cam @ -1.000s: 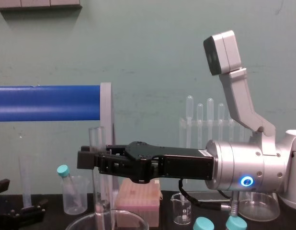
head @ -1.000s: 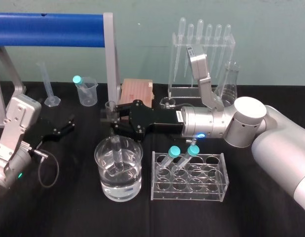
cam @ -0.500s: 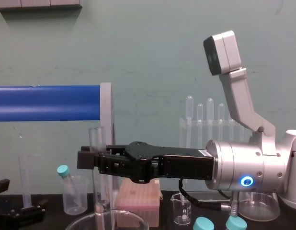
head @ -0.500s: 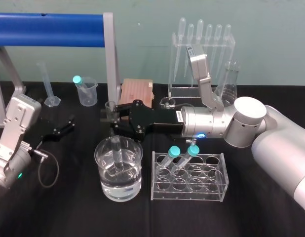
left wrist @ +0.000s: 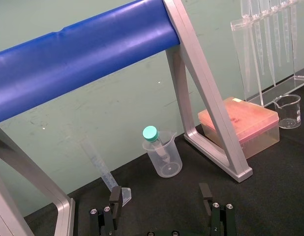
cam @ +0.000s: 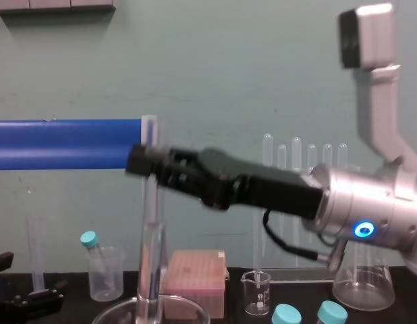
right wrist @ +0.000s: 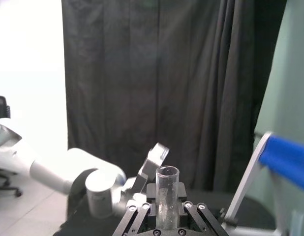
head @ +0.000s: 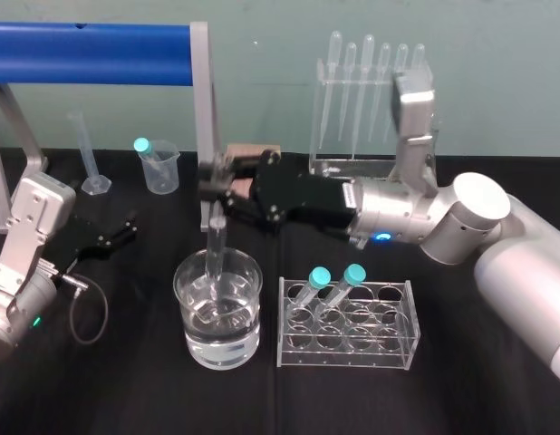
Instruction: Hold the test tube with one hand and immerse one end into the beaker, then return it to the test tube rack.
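Test tube [head: 215, 243], slim glass in right tool [head: 213, 187], dips into round beaker [head: 191, 337].

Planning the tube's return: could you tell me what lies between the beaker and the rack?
Head view: just a narrow bare strip of black table between the beaker and the test tube rack.

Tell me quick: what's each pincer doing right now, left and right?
Left pincer: open, holding nothing, parked at the left.
Right pincer: shut on the long, slim clear glass test tube, lower end inside the wide clear glass beaker.
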{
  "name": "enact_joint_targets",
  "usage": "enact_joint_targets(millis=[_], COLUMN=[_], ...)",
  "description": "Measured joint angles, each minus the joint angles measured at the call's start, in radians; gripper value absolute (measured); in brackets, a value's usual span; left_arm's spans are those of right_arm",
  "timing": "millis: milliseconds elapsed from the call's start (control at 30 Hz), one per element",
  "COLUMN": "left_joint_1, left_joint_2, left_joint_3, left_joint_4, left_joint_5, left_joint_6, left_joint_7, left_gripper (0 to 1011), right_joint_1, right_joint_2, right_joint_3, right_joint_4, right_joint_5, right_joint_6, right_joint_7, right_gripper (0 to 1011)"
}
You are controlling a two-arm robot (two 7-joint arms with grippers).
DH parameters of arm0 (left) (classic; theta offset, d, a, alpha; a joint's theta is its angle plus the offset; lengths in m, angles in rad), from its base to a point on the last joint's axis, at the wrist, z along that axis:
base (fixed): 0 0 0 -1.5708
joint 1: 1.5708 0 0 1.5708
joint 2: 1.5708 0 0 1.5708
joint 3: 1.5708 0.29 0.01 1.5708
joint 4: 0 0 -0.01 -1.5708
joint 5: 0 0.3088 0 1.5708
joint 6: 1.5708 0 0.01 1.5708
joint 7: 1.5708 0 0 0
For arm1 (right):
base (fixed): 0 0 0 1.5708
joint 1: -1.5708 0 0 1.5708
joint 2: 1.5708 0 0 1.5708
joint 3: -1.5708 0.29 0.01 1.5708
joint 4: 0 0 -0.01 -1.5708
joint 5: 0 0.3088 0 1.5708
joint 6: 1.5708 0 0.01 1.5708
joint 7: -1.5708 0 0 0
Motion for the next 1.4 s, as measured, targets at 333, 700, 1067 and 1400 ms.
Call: enact_joint_targets(millis=[333,700,1067,1400], left_joint_1=[0.000,0.000,0.000,0.000], left_joint_2=[0.000,0.000,0.000,0.000], left_joint_3=[0.000,0.000,0.000,0.000], left_joint_4=[0.000,0.000,0.000,0.000], left_joint_5=[0.000,0.000,0.000,0.000], left_joint_6=[0.000,0.000,0.000,0.000], left_joint_7=[0.000,0.000,0.000,0.000], left_gripper=[1000,1000,1000,1000], right_joint_1=[-0.060,-0.183,-0.337,-0.469], right_joint_2=[0.078,0.241,0.382,0.472], right_joint_3=[0.102,0.190,0.263,0.333], right_joint_4=[-0.146,-0.363,-0.547,-0.673], right_joint_5=[0.031,-0.003,-0.011,-0.008], right_joint_6=[-0.076,-0.041,0.041,0.091], right_joint_7=[-0.107,-0.296,-0.422,-0.505], right_gripper=[226,226,226,226])
